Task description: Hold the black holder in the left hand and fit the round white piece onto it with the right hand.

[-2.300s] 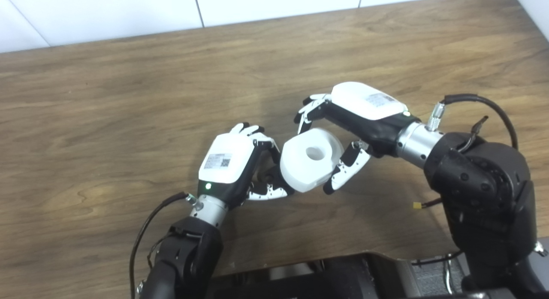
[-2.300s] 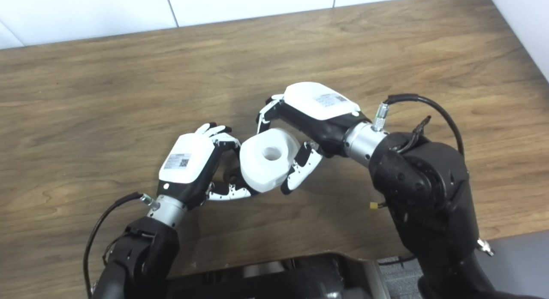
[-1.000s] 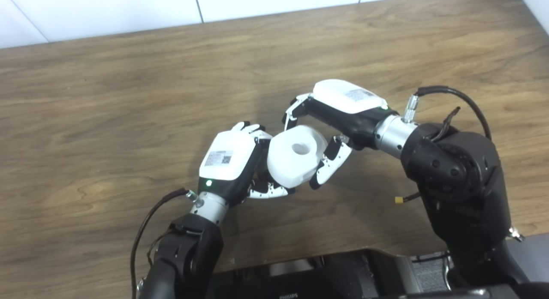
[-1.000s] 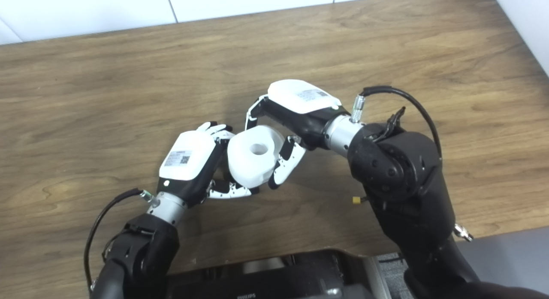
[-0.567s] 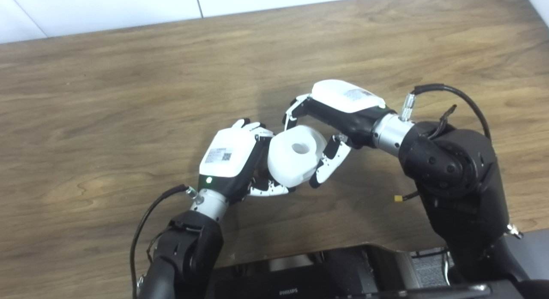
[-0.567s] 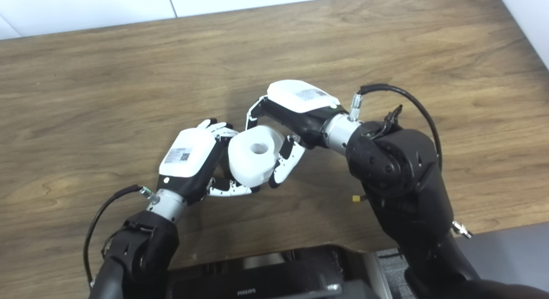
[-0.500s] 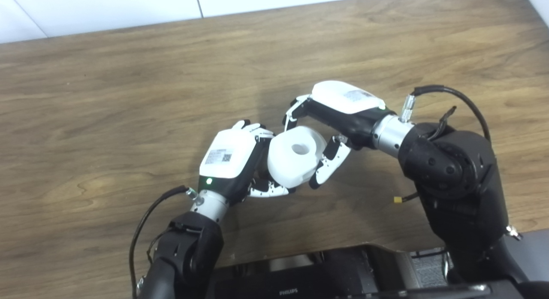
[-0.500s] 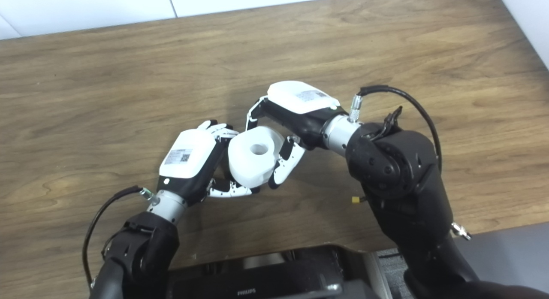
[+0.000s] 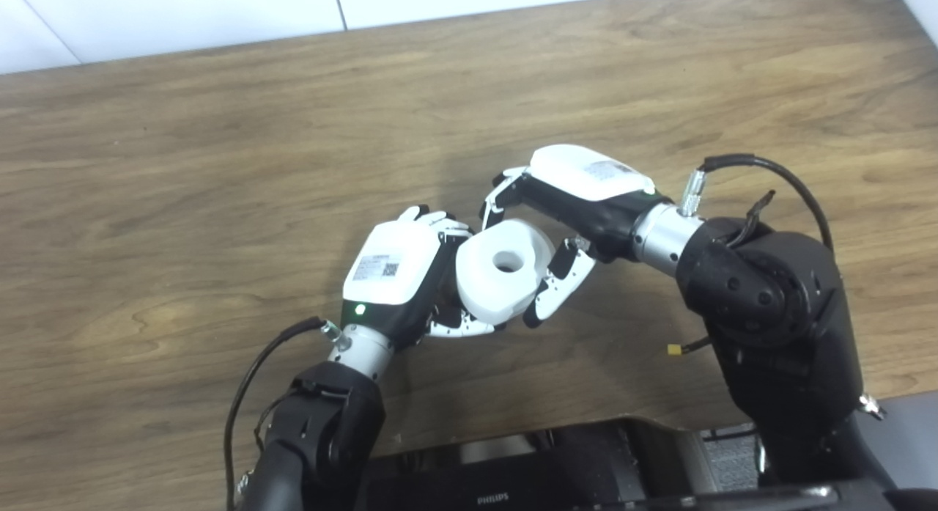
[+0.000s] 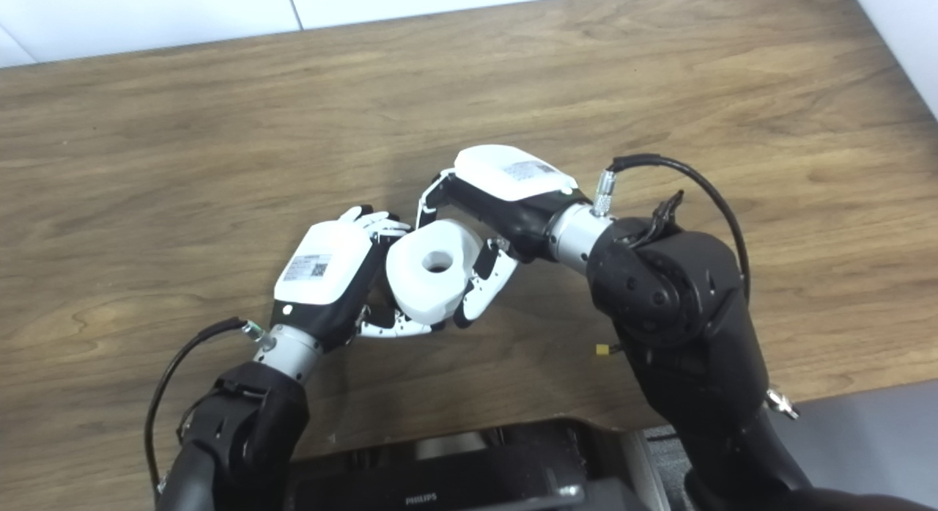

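"PHILIPS" lettering (image 9: pixel 492 499) at bottom edge

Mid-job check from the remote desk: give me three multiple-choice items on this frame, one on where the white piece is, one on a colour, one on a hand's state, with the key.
1. Where is the round white piece?
A. Between the two hands
B. Alone at the table's far edge
C. Behind the right arm

2. What colour is the table?
A. Blue
B. Brown wood
C. White

3. What state is the right hand in?
A. Open and away from everything
B. Shut on nothing
C. Shut on the round white piece

Key:
1 A: the piece sits between the left hand and the right hand, close to both.
2 B: brown wood grain shows across the whole top.
3 C: its fingers curl over the piece's far side, with more on the near side.

The black holder is mostly hidden, so nothing is asked on it.
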Robot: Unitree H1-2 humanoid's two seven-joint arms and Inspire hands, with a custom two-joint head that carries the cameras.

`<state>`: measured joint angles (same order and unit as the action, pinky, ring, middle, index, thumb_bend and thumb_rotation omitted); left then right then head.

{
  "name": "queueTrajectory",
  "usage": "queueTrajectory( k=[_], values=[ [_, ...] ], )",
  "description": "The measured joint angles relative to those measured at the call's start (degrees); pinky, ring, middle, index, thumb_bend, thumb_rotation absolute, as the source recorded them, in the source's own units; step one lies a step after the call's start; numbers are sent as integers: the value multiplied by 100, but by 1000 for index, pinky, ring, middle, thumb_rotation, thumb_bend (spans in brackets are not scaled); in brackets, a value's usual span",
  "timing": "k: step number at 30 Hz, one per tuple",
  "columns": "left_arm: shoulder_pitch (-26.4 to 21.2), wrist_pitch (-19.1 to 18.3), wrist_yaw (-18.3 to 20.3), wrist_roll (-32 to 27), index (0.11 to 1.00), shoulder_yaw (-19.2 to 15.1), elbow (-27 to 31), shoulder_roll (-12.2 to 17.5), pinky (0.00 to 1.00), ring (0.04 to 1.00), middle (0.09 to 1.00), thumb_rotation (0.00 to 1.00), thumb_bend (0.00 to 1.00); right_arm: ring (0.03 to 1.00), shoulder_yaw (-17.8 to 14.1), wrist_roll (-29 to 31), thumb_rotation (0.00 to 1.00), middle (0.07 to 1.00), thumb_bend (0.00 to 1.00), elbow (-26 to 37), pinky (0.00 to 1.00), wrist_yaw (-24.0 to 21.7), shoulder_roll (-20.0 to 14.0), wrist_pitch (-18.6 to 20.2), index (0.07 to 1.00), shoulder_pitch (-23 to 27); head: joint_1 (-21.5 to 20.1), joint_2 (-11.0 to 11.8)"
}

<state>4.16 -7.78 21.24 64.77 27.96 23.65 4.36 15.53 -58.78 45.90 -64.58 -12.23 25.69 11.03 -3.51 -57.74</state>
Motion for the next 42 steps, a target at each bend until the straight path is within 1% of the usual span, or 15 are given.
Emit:
queueTrajectory(
  k=[4, 15, 18, 19, 20, 22, 24, 25, 27, 30, 35, 42],
  values=[
    [0, 0, 0, -2, 487, -2, 0, -1, 931, 857, 766, 53, 515, 904, 29, -77, 139, 770, 526, 27, 824, 31, 21, -99, 482, -35, 0, 0],
    [0, 1, -1, -5, 486, -13, 0, -2, 929, 855, 770, 53, 515, 899, -6, -78, 152, 766, 524, 41, 820, 54, 27, -213, 492, -74, -70, -9],
    [0, 1, -2, -6, 486, -14, -1, -2, 932, 857, 772, 53, 514, 895, -13, -63, 155, 772, 524, 40, 815, 66, 7, -247, 493, -72, -106, 26],
    [0, 1, -2, -7, 486, -14, -2, -4, 932, 856, 771, 53, 515, 893, -14, -57, 215, 774, 719, 40, 812, 74, -1, -273, 557, -71, -114, 26],
    [0, 1, -2, -9, 486, -15, -3, -5, 931, 856, 771, 53, 515, 893, -16, -52, 247, 776, 819, 39, 811, 79, -8, -303, 590, -71, -114, 26],
    [0, 2, -4, -15, 486, -15, -6, -6, 931, 855, 768, 53, 515, 893, -26, -54, 282, 784, 916, 30, 811, 84, -23, -343, 633, -74, -123, 26],
    [0, 2, -9, -24, 486, -16, -9, -6, 930, 855, 768, 52, 515, 899, -37, -56, 296, 805, 943, 4, 817, 83, -42, -347, 668, -96, -132, 35],
    [-1, 3, -12, -32, 486, -16, -11, -6, 930, 856, 768, 53, 515, 900, -45, -59, 298, 810, 947, -6, 818, 83, -41, -347, 675, -121, -132, 35],
    [-2, 3, -12, -30, 486, -14, -15, -6, 930, 858, 771, 54, 515, 908, -52, -80, 317, 839, 955, -10, 828, 80, -37, -347, 730, -160, -123, 44],
    [-4, 3, -10, -11, 486, -10, -15, -7, 929, 859, 771, 55, 515, 914, -53, -129, 333, 863, 959, -10, 841, 72, -37, -365, 774, -168, -123, 44],
    [-5, 3, -8, 2, 486, -8, -16, -8, 928, 861, 772, 54, 515, 926, -66, -138, 329, 894, 974, -9, 855, 42, -36, -379, 851, -167, -185, 79],
    [-19, 4, -13, 8, 486, 6, -47, -26, 927, 859, 767, 54, 516, 947, -110, -134, 340, 921, 984, -1, 873, -27, -38, -382, 894, -159, -185, 105]
  ],
)
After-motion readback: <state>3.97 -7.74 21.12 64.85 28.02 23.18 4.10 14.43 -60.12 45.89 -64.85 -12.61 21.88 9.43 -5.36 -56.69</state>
